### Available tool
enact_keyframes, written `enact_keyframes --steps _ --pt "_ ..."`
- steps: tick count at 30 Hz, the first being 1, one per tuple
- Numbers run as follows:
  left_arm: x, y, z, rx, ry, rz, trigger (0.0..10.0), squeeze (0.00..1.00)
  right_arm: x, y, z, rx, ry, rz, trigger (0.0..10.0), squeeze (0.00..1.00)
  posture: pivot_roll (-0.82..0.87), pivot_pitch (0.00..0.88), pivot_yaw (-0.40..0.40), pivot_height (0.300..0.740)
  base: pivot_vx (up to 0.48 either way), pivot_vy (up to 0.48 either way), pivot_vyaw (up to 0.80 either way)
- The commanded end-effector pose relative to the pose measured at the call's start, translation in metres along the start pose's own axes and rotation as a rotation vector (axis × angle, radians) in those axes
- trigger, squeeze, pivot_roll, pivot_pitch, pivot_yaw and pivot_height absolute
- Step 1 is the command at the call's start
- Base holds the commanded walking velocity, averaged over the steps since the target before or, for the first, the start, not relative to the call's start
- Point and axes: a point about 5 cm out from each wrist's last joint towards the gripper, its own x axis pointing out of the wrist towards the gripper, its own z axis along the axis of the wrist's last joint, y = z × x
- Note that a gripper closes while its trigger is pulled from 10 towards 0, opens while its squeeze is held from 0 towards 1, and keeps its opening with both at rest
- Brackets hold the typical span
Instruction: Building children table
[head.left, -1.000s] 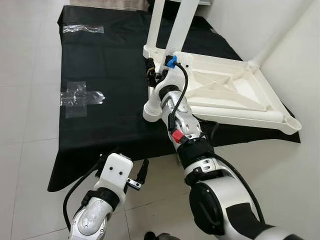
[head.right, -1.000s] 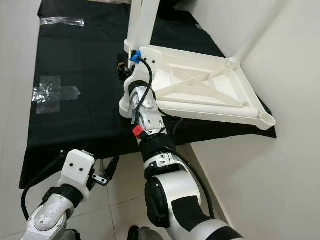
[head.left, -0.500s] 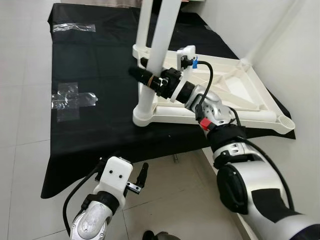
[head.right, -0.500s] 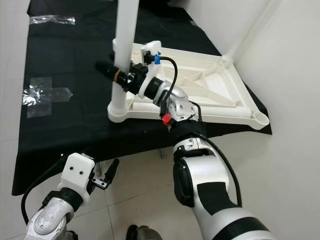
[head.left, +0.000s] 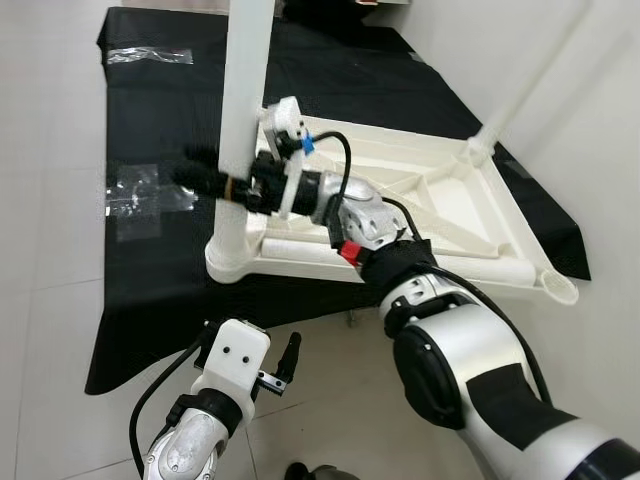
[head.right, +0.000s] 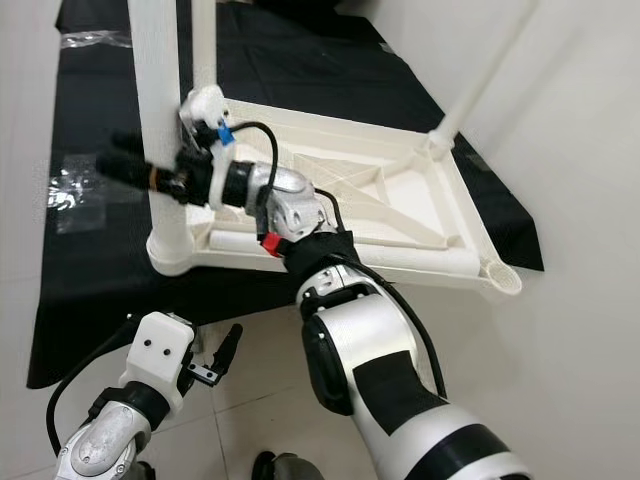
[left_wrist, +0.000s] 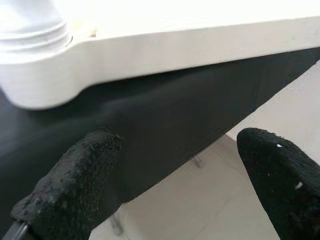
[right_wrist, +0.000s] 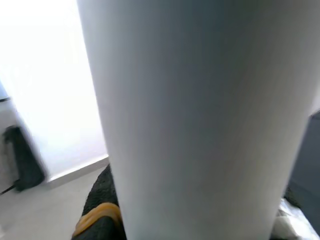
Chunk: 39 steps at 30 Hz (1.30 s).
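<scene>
table leg (head.left: 243, 90) cut off (top), claw tips (head.left: 200, 170) blurred

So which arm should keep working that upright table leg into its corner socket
The right. The right gripper is already around the white leg just above its corner socket, while the left gripper hangs open below the black cloth's edge, holding nothing.

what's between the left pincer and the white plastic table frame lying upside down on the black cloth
Left pincer hangs open over pale floor tiles. Between it and the white plastic table frame lies a strip of black cloth, as the left wrist view shows.
</scene>
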Motion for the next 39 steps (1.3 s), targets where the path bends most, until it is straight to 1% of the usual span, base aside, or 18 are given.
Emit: enact_keyframes --steps 1,5,7,8,9,13,17,21,22,24,25,28,29,32,33,34,37,39 --pt "-0.001 -0.004 0.001 -0.009 -0.002 -0.013 10.0 0.00 -0.007 -0.013 0.005 -0.007 -0.036 -0.159 0.0 0.00 0.15 0.150 -0.241 0.740 0.000 0.000 0.00" --pt "-0.001 -0.004 0.001 -0.010 -0.002 -0.014 10.0 0.00 -0.009 -0.017 0.004 -0.008 -0.040 -0.237 0.0 0.00 0.15 0.153 -0.239 0.740 0.000 0.000 0.00" --pt "0.000 -0.004 0.000 -0.013 0.000 -0.016 10.0 0.00 -0.024 -0.036 -0.010 0.004 0.002 -0.679 0.0 0.00 0.14 0.156 -0.233 0.740 0.000 0.000 0.00" --pt "0.000 -0.004 0.000 -0.013 0.000 -0.016 10.0 0.00 -0.024 -0.036 -0.010 0.004 0.002 -0.679 0.0 0.00 0.14 0.156 -0.233 0.740 0.000 0.000 0.00" --pt "0.000 -0.004 0.000 -0.012 0.001 -0.017 10.0 0.00 -0.038 -0.044 -0.020 0.037 0.018 -0.938 0.0 0.00 0.14 0.157 -0.231 0.740 0.000 0.000 0.00" --pt "0.000 -0.004 0.000 -0.010 0.002 -0.019 10.0 0.00 -0.053 -0.046 -0.035 0.097 0.039 -1.215 0.0 0.00 0.14 0.157 -0.229 0.740 0.000 0.000 0.00" --pt "0.001 -0.003 0.000 -0.003 0.003 -0.018 10.0 0.00 -0.045 -0.033 -0.045 0.175 0.031 -1.344 0.0 0.00 0.15 0.157 -0.227 0.740 0.000 0.000 0.00" --pt "0.001 -0.003 0.000 0.000 0.003 -0.018 10.0 0.00 -0.037 -0.027 -0.046 0.181 0.025 -1.323 0.0 0.00 0.15 0.156 -0.225 0.740 0.000 0.000 0.00" --pt "0.001 -0.003 0.000 0.000 0.003 -0.018 10.0 0.00 -0.032 -0.024 -0.046 0.189 0.019 -1.289 10.0 0.00 0.15 0.156 -0.225 0.740 0.000 0.000 0.00" --pt "0.001 -0.003 0.000 0.000 0.003 -0.018 10.0 0.00 -0.032 -0.024 -0.046 0.189 0.019 -1.289 10.0 0.00 0.15 0.156 -0.225 0.740 0.000 0.000 0.00" --pt "0.001 -0.002 0.000 0.001 0.002 -0.017 10.0 0.00 -0.027 -0.021 -0.043 0.184 -0.011 -1.213 10.0 1.00 0.15 0.156 -0.226 0.740 0.000 0.000 0.00" --pt "0.001 -0.002 0.000 0.001 0.003 -0.017 10.0 0.00 -0.026 -0.021 -0.035 0.159 -0.069 -1.152 10.0 1.00 0.15 0.155 -0.224 0.740 0.000 0.000 0.00" --pt "0.001 -0.001 0.000 0.000 0.003 -0.017 10.0 0.00 -0.025 -0.022 -0.024 0.146 -0.133 -1.045 10.0 0.00 0.14 0.156 -0.224 0.740 0.000 0.000 0.00" --pt "0.002 -0.001 0.000 -0.002 0.003 -0.017 10.0 0.00 -0.027 -0.026 -0.013 0.145 -0.153 -0.729 10.0 0.00 0.14 0.156 -0.222 0.740 0.000 0.000 0.00" --pt "0.002 -0.001 0.000 -0.002 0.003 -0.017 10.0 0.00 -0.027 -0.026 -0.013 0.145 -0.153 -0.729 10.0 0.00 0.14 0.156 -0.222 0.740 0.000 0.000 0.00" --pt "0.002 -0.001 0.000 -0.003 0.003 -0.018 10.0 0.00 -0.030 -0.025 -0.017 0.150 -0.072 -0.479 10.0 0.00 0.14 0.158 -0.220 0.740 0.000 0.000 0.00" --pt "0.003 0.000 -0.001 -0.001 0.003 -0.018 10.0 0.00 -0.051 -0.017 -0.029 0.147 0.100 -0.043 10.0 0.00 0.13 0.166 -0.219 0.740 0.000 0.000 0.00" --pt "0.003 0.000 0.000 0.000 0.003 -0.018 10.0 0.00 -0.056 -0.016 -0.031 0.134 0.137 0.038 10.0 0.00 0.13 0.166 -0.219 0.740 0.000 0.000 0.00"
